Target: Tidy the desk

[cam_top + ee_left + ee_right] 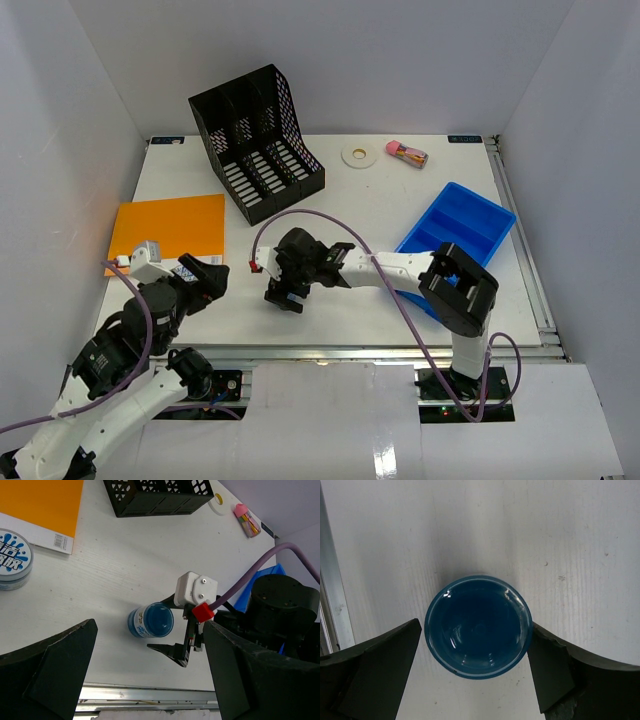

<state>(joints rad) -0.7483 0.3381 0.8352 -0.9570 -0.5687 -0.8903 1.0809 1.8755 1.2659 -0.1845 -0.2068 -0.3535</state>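
White desk (360, 200), grey-walled: right gripper (283, 296) spread wide, straddling upright blue jar (477, 625) (left gripper (150, 680) wide, empty). Risk: off-centre closing tips or skids jar.

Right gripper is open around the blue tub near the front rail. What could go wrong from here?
1. The blue tub nearly fills the open right gripper. Its wall is round and glossy, so closing off-centre might tip it or squirt it out.
2. The open left gripper sits close beside, so the arms may clash on a lift.
3. The purple cable loops near the black file rack and could snag.
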